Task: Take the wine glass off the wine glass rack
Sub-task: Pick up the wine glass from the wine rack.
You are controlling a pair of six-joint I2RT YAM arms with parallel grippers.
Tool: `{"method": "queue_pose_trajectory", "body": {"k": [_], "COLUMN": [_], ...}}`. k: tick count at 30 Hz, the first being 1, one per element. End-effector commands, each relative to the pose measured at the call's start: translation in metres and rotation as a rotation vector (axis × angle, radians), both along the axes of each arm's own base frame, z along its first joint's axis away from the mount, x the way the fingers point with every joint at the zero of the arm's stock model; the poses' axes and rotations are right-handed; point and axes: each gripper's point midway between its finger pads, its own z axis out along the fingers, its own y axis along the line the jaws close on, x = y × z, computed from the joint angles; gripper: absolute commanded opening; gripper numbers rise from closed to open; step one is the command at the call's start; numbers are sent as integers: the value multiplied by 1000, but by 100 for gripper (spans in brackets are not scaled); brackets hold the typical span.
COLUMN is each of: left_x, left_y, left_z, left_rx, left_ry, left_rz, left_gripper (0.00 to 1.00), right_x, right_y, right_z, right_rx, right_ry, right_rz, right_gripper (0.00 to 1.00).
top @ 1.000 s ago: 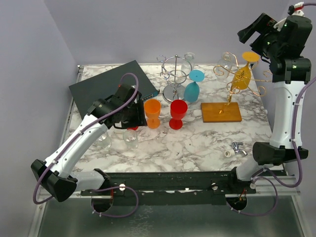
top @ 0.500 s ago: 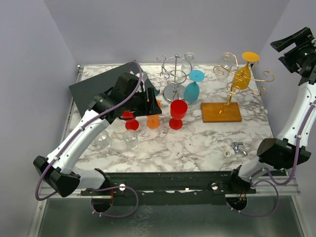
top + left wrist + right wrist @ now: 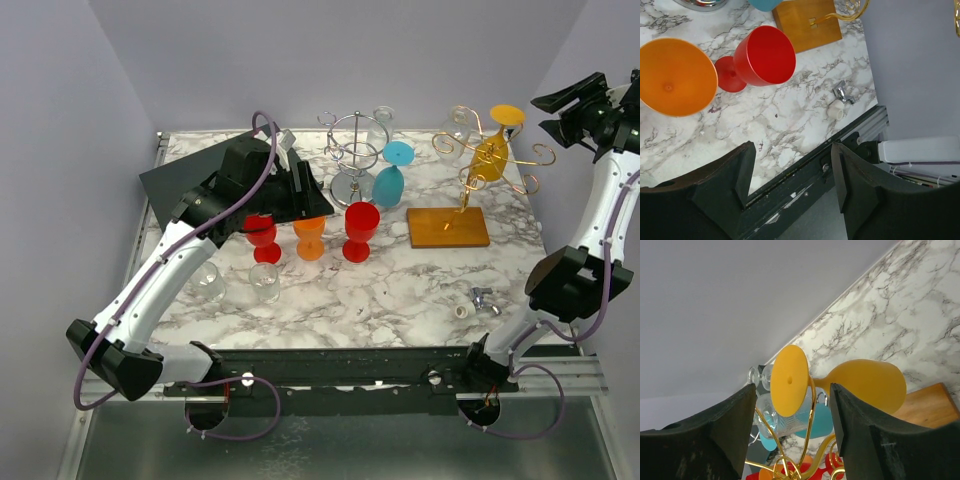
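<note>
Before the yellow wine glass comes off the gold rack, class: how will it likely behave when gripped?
The yellow wine glass hangs upside down by its foot in the gold rack, so it may swing or snag if pulled sideways. Its opaque, matte look suggests light plastic, probably not fragile. The smooth rounded bowl could slip.

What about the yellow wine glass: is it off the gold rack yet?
No, the yellow wine glass hangs upside down by its foot on the gold rack, and the open right gripper is clear of it.
</note>
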Motion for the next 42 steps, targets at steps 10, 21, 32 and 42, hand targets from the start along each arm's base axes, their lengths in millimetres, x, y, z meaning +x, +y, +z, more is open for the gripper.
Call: {"method": "queue_pose_trajectory", "body": {"k": [10, 21, 32, 42], "left_x": [2, 5, 6, 6], "left_y": [-6, -6, -6, -5], "left_z": [22, 20, 20, 18], "left_rx": [-77, -78, -83, -81], "left_ry": [-37, -28, -24, -20], "left_rz": [-27, -13, -8, -4], "left_gripper": [68, 67, 67, 66], "right_x": [25, 37, 37, 33], "right_y": [3, 21, 25, 21], "right_z": [-13, -36, -37, -22], "right_rx": [52, 71, 81, 58], "right_ry": [-10, 29, 29, 9], "right_rz": [49, 86, 74, 41], "right_gripper": [56, 47, 34, 27]}}
